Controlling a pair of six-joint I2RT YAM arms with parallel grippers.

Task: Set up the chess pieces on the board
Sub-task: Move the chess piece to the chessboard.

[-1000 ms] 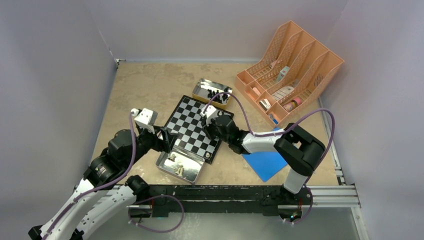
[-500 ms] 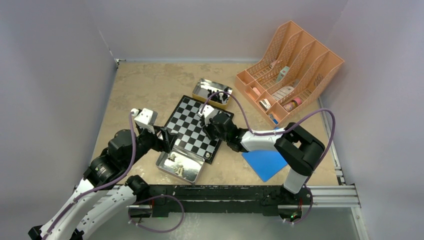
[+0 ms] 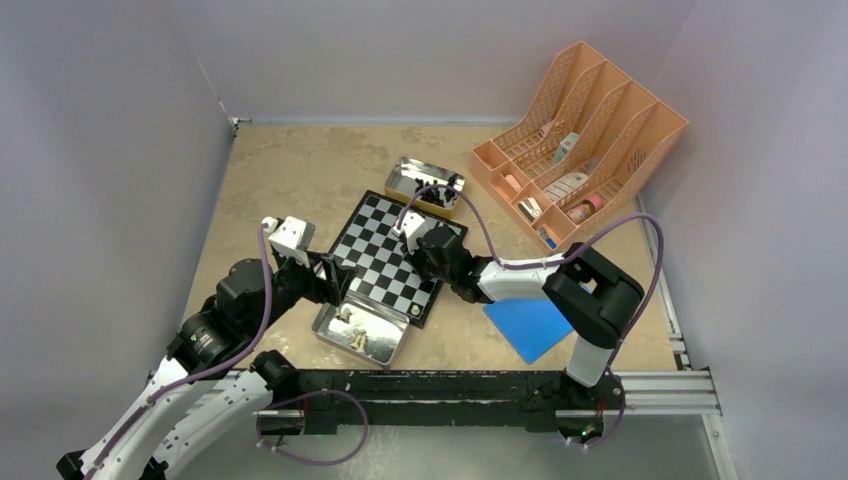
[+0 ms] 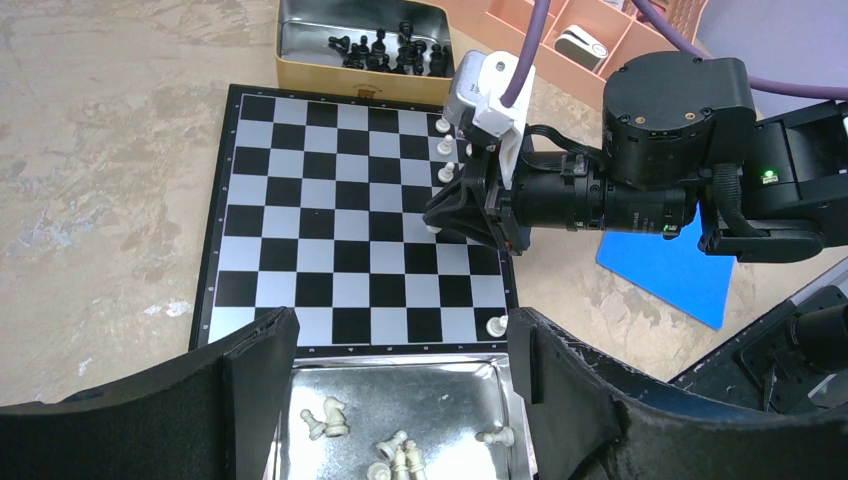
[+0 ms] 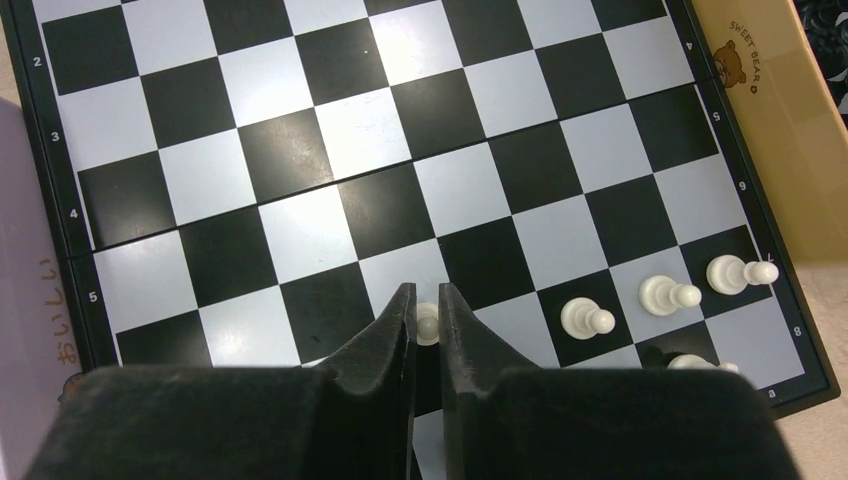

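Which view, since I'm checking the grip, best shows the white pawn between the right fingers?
The right wrist view: the pawn sits close up between the right fingers. The left wrist view shows only a pale speck at their tips; the top view hides it.

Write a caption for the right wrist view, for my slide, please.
Right gripper pinching a white pawn on the chessboard, beside three white pawns standing in a row.
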